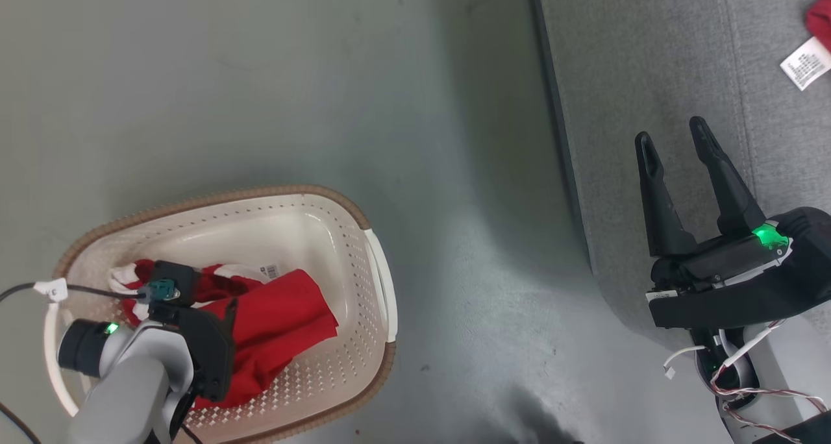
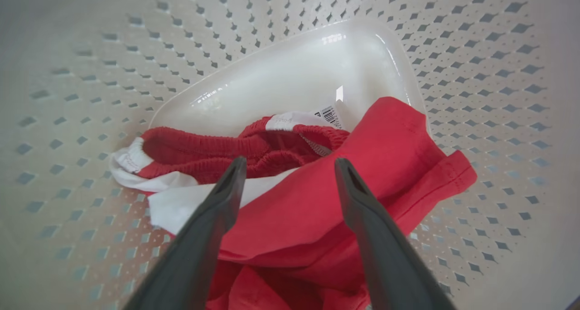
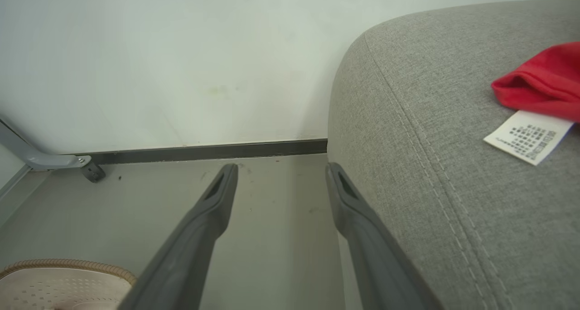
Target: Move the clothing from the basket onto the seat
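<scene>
Underfoot we see grey floor [image 1: 260,74] bearing the basket [image 1: 337,249] of clothing [image 1: 285,320], seat [image 1: 649,54] nearby; left claw [image 2: 290,162] gapes over the clothing, right claw [image 1: 672,132] gapes at the seat's edge.

Domestic-style room: grey fabric couch [image 1: 649,74], laundry basket [image 1: 260,191] on bare floor [image 1: 260,74], plain wall [image 3: 181,51], dark skirting [image 3: 204,152].

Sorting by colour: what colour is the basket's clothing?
The clothing is red with white trim, clearest in left wrist view.
</scene>
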You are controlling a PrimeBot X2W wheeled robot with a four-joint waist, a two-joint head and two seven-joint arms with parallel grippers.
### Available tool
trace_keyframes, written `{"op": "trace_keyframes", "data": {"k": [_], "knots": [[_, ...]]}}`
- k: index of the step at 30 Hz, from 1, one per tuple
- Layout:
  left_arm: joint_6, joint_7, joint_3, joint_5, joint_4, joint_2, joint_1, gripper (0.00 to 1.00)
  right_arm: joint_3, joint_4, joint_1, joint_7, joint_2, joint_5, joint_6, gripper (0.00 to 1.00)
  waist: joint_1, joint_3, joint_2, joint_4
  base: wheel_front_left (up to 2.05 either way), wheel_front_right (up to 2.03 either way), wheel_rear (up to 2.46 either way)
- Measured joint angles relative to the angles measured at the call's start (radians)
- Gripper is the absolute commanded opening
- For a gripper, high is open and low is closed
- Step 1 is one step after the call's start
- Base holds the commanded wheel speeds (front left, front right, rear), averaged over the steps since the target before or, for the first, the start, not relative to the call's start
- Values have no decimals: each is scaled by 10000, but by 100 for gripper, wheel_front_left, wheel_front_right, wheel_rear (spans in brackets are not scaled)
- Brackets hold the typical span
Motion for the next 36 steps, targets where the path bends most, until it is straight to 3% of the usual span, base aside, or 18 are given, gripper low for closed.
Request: {"op": "trace_keyframes", "data": {"k": [16, 23, 24, 25, 27, 36], "knots": [[-245, 286, -928, 869, 959, 259, -1100, 100, -130, -182, -304, -88, 128, -372, 86, 100, -1, 1162, -1, -358, 0, 0, 0], [-336, 788, -1394, 1091, 1475, 111, -1117, 100, -146, 50, -400, -90, 265, -410, 88, 100, 0, 1086, -1, -379, 0, 0, 0], [-336, 855, -1440, 1137, 1517, 82, -1114, 95, -148, 73, -403, -88, 274, -412, 90, 100, 0, 1046, -1, -377, 0, 0, 0], [-336, 855, -1440, 1137, 1517, 82, -1114, 66, -148, 73, -403, -88, 274, -412, 90, 100, 0, 1046, -1, -377, 0, 0, 0], [-336, 945, -1475, 1139, 1567, 23, -1116, 0, -150, 125, -403, -86, 282, -412, 104, 100, -1, 972, -1, -364, 0, 0, 0], [-347, 1024, -1396, 761, 1743, -299, -1124, 0, -184, 370, -408, -82, 305, -435, 148, 100, 0, 719, 0, -247, 0, 0, 0]]}}
